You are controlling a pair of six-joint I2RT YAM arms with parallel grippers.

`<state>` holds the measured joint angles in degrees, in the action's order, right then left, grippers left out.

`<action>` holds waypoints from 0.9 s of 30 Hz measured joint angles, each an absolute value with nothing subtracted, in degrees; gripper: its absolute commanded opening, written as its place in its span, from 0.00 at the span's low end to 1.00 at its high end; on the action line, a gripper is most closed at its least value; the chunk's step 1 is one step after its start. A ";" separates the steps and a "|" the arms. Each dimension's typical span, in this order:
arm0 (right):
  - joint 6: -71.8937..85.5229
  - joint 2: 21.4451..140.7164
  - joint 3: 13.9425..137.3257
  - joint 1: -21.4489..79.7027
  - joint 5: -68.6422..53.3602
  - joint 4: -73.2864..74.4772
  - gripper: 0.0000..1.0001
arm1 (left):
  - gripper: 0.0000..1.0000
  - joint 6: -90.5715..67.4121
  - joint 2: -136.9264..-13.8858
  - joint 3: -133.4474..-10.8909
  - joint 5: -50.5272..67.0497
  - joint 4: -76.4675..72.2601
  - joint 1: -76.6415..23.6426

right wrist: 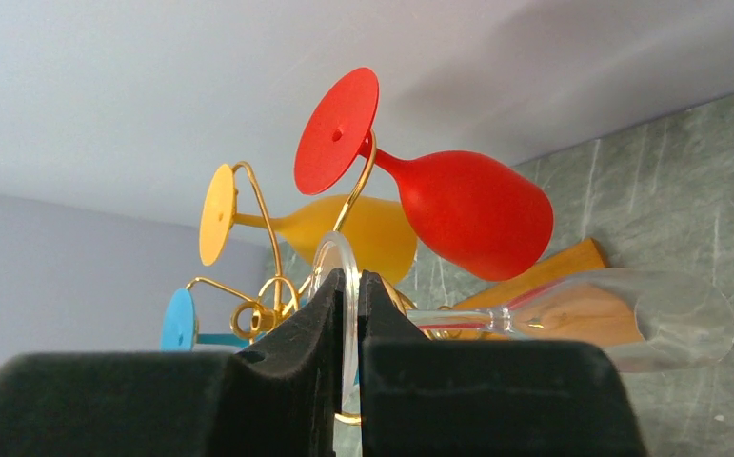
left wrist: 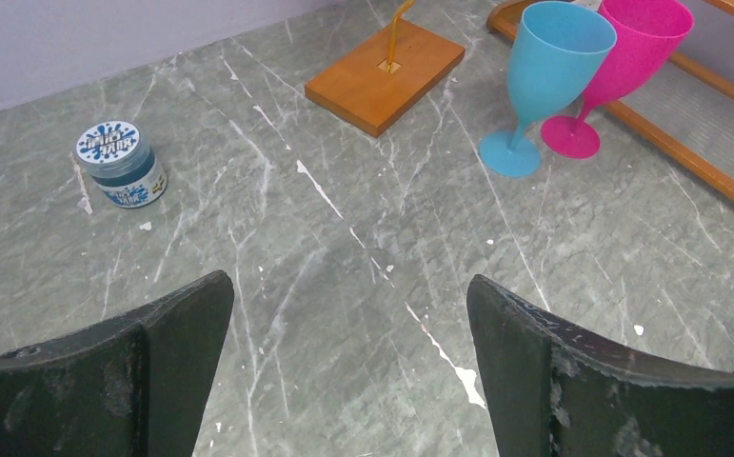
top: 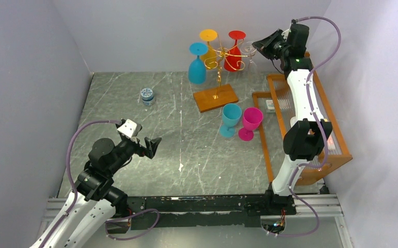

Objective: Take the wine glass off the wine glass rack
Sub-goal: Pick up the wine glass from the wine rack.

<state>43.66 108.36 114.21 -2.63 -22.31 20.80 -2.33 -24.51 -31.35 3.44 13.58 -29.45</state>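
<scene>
The wine glass rack (top: 218, 64) is a gold wire tree on a brown wooden base (top: 216, 97), standing at the back of the table. A clear wine glass (top: 249, 51) hangs upside down on its right arm. In the right wrist view, this clear wine glass (right wrist: 667, 319) has its thin round foot pinched between my right gripper's (right wrist: 351, 281) black fingers. The right gripper (top: 258, 45) is shut on that foot, high beside the rack. My left gripper (top: 153, 146) hovers open over the near left of the table, with only bare marble between its fingers (left wrist: 182, 333).
Blue (top: 197, 64), yellow (top: 208, 39) and red (top: 234, 51) glasses also hang on the rack. A blue glass (top: 231, 119) and a pink glass (top: 251, 123) stand upright on the table. A small jar (top: 147, 95) sits at the back left. An orange wooden frame (top: 341, 150) runs along the right side.
</scene>
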 measured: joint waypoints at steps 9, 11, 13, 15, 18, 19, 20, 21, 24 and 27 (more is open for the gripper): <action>46.52 107.09 111.85 -2.94 -23.81 18.52 0.00 | 0.97 -2.31 -24.56 -31.35 3.79 13.58 -29.45; 46.70 106.87 111.83 -2.94 -23.83 18.55 0.00 | 0.97 -2.31 -24.56 -31.35 3.81 13.58 -29.45; 46.70 106.54 111.72 -2.94 -23.83 18.55 0.00 | 0.97 -2.31 -24.56 -31.35 3.86 13.58 -29.45; 46.70 105.86 111.31 -2.94 -23.83 18.61 0.00 | 0.97 -2.31 -24.56 -31.35 3.90 13.58 -29.45; 46.68 104.84 111.02 -2.94 -23.88 18.70 0.00 | 0.97 -2.31 -24.56 -31.35 3.92 13.58 -29.45; 46.68 104.42 110.89 -2.94 -23.88 18.70 0.00 | 0.97 -2.31 -24.56 -31.35 3.92 13.58 -29.45; 46.68 103.98 110.76 -2.94 -23.88 18.70 0.00 | 0.97 -2.31 -24.56 -31.35 3.92 13.58 -29.45; 46.70 103.59 110.63 -2.94 -23.88 18.65 0.00 | 0.97 -2.31 -24.56 -31.35 3.95 13.58 -29.45; 46.70 102.43 109.56 -2.94 -24.29 18.48 0.00 | 0.97 -2.31 -24.56 -31.35 4.01 13.58 -29.45; 46.70 102.06 108.90 -2.94 -24.82 18.41 0.00 | 0.97 -2.31 -24.56 -31.35 4.12 13.58 -29.45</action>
